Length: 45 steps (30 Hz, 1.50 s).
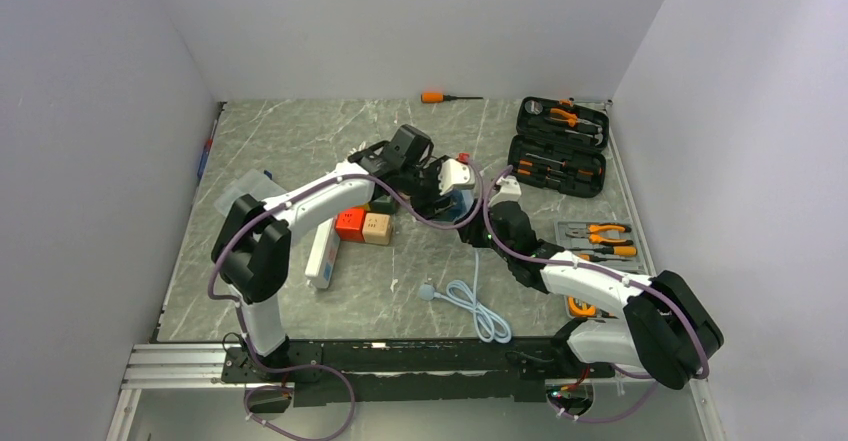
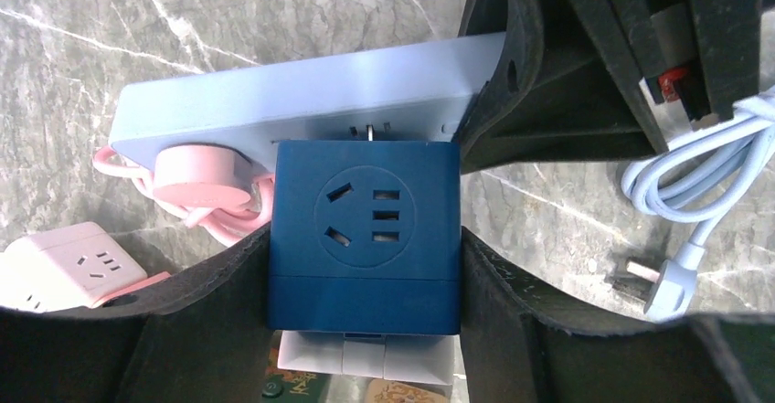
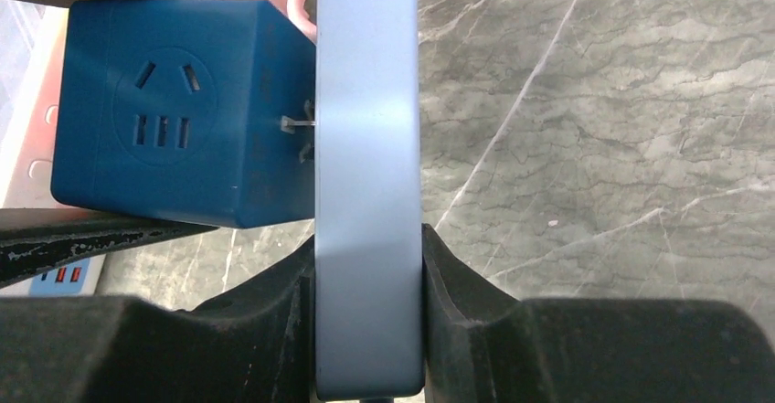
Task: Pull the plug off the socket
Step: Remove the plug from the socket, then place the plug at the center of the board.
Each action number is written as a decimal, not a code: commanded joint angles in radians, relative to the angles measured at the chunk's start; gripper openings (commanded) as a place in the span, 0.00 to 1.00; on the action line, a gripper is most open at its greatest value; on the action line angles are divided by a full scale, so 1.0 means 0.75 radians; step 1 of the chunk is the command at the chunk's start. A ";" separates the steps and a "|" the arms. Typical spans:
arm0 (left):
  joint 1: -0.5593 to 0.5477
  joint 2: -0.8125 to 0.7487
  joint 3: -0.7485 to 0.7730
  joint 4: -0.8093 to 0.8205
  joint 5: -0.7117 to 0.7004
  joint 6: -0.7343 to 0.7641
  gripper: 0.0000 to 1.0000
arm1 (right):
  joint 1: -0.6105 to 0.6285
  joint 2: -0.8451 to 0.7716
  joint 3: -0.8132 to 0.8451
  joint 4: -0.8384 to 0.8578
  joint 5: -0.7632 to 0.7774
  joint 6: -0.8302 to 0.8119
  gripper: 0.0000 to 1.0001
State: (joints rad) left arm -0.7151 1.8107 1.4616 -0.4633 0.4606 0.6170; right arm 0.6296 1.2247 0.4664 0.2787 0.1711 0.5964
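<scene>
A dark blue cube plug (image 2: 364, 236) sits against a pale blue power strip (image 2: 302, 101), its metal prongs partly showing in a small gap between them. My left gripper (image 2: 364, 284) is shut on the cube's two sides. My right gripper (image 3: 367, 284) is shut on the power strip (image 3: 367, 147) across its thin edges; the blue cube (image 3: 178, 111) shows to its left there. In the top view both grippers meet at the table's middle, with the left gripper (image 1: 432, 183) and the right gripper (image 1: 478, 219) close together. A pink round plug (image 2: 203, 176) is also in the strip.
A pink cube socket (image 2: 64, 264) lies nearby. A white cable with a loose plug (image 1: 470, 306) lies in front. Red and tan blocks (image 1: 362, 225) and a white strip (image 1: 323, 253) lie left. Tool cases (image 1: 558, 146), pliers (image 1: 598, 239) and an orange screwdriver (image 1: 445, 97) lie at the back and right.
</scene>
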 commanded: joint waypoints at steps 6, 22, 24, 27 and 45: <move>0.182 -0.144 0.030 -0.285 -0.210 0.158 0.00 | -0.143 -0.026 -0.013 -0.148 0.380 -0.033 0.00; 0.064 -0.440 -0.312 -0.034 -0.381 -0.931 0.00 | -0.149 0.053 0.136 -0.134 0.331 -0.006 0.00; 0.065 -0.432 -0.358 -0.025 -0.384 -1.077 0.01 | -0.148 0.050 0.144 -0.143 0.329 -0.007 0.00; 0.076 -0.383 -0.397 -0.086 -0.350 -1.299 0.04 | -0.148 0.044 0.151 -0.154 0.328 -0.009 0.00; 0.122 -0.175 -0.090 -0.174 -0.190 -1.435 0.99 | -0.128 0.000 0.136 -0.163 0.270 -0.008 0.00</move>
State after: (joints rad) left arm -0.6533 1.6897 1.3167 -0.5705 0.2691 -0.4896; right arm 0.5285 1.2705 0.5327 0.1017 0.3828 0.5877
